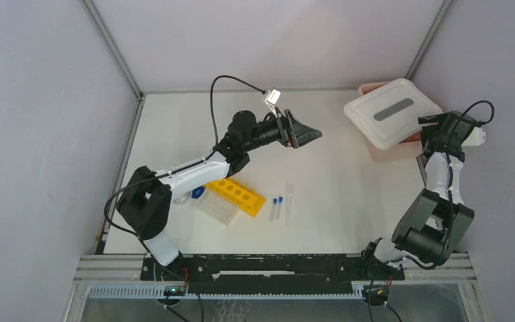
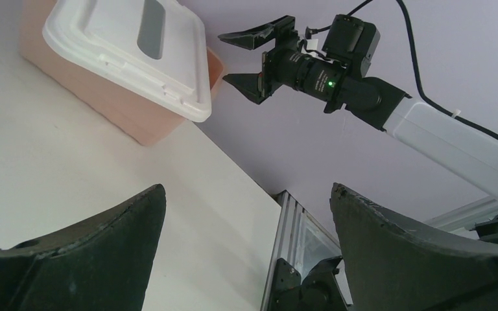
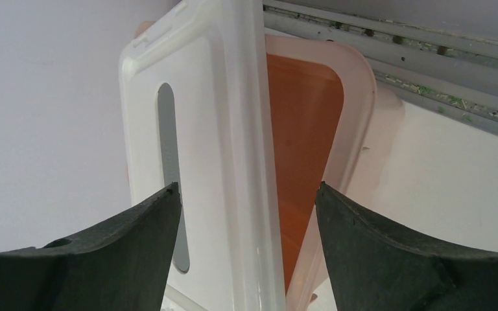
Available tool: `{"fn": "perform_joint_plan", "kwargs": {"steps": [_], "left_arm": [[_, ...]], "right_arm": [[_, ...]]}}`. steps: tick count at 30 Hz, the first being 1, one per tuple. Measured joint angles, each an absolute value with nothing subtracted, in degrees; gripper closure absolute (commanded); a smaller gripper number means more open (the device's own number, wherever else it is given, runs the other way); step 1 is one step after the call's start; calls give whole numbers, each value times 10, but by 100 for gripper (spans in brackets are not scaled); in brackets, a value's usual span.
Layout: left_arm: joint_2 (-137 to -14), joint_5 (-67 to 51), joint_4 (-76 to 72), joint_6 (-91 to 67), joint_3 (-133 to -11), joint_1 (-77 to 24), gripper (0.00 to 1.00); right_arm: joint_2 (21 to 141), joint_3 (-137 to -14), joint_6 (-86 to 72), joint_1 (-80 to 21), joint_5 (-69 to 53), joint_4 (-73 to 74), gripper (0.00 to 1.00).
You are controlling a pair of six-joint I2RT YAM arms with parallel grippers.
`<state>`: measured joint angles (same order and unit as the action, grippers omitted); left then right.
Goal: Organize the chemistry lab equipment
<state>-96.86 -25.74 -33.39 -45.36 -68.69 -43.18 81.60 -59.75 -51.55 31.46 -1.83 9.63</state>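
Note:
The yellow tube rack point(image 1: 236, 195) lies at the front left of the table, with the clear gridded well plate point(image 1: 216, 209) against its near side. A small round blue-topped piece point(image 1: 197, 192) sits by the rack's left end. Two blue-capped vials point(image 1: 276, 208) and a thin clear tube point(image 1: 288, 203) lie to the rack's right. My left gripper point(image 1: 305, 136) is open and empty, raised above mid-table and facing right point(image 2: 246, 194). My right gripper point(image 1: 432, 124) is open, its jaws on either side of the white lid's edge point(image 3: 248, 191) without touching it.
The pink box point(image 1: 409, 134) stands at the back right. Its white, grey-slotted lid point(image 1: 393, 112) lies askew, so the orange inside point(image 3: 305, 129) shows. The left wrist view also shows the box point(image 2: 136, 123) and the right gripper point(image 2: 249, 55). Grey walls enclose the table.

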Motion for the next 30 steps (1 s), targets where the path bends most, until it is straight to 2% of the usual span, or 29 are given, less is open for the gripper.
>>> {"fn": "perform_joint_plan", "kwargs": {"steps": [14,30], "left_arm": [[-969,-262,-373,-477,-682,-426,0],[-994,-277,-427,-517,-674,-407,0]], "right_arm": [[812,-598,-517,291,-12,83,18],[861,-632,-518,260,32,83,18]]}}
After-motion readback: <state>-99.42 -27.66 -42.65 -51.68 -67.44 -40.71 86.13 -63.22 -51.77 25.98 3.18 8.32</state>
